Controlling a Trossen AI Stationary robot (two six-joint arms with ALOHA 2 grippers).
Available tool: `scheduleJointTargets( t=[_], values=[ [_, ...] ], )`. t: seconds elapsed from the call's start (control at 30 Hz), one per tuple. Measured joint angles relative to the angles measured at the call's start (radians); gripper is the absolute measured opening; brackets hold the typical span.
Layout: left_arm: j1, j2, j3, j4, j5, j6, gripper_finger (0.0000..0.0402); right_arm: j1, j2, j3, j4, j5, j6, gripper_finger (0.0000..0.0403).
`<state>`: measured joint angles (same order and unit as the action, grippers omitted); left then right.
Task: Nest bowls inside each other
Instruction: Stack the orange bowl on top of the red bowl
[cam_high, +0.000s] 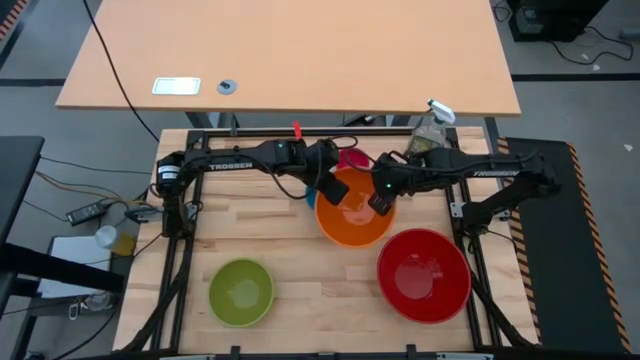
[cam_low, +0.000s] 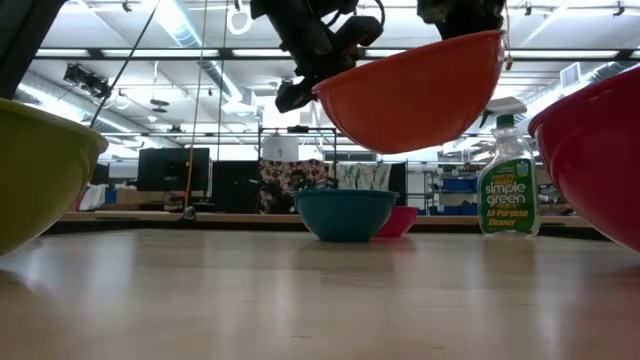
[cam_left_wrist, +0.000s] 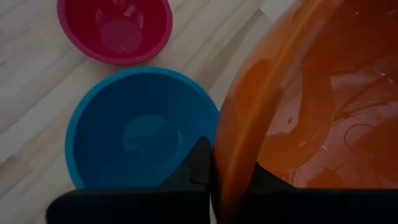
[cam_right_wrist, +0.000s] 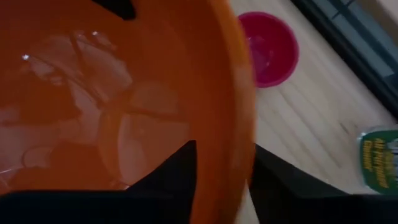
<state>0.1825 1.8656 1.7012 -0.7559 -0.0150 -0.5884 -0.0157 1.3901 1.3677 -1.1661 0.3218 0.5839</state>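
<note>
Five round glossy plastic bowls share the wooden table (cam_high: 250, 225), and the orange one serves as the landmark. Nearest the table's front edge, the lime green bowl (cam_high: 241, 291) sits well to the front-left of the orange bowl (cam_high: 354, 214), upright and alone. The large red bowl (cam_high: 424, 273) rests just front-right of it, rims close in the high view. The orange bowl itself hangs in the air, tilted, clear of the tabletop in the low view. The left gripper (cam_left_wrist: 231, 177) is clamped tight on its left rim, one finger inside and one outside the wall. The right gripper (cam_right_wrist: 225, 168) straddles the opposite rim with its fingers partly apart, one each side of the wall; whether they press the plastic cannot be told. Behind the orange bowl and under its far-left edge stands the blue bowl (cam_left_wrist: 140, 127), upright on the wood. The small magenta pink bowl (cam_left_wrist: 115, 28) sits just beyond it, apart from it. Far right of these, the clear spray bottle with a green label (cam_low: 508, 185) stands at the back edge
</note>
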Motion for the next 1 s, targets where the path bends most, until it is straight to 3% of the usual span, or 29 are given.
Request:
scheduleJointTargets(
  t=[0.3,0.73,1.0],
  values=[
    [-0.002,0.000,-0.003,0.033,0.010,-0.029,0.0040,-0.013,-0.002,-0.034,0.009,0.033,0.037,0.0019],
    [0.005,-0.002,0.000,0.088,0.009,0.032,0.0211,-0.020,-0.003,-0.035,0.005,-0.007,0.006,0.0018],
    [-0.003,-0.051,0.000,0.082,-0.033,0.143,0.0246,-0.026,-0.070,-0.035,-0.042,-0.007,0.006,0.0019]
  ],
)
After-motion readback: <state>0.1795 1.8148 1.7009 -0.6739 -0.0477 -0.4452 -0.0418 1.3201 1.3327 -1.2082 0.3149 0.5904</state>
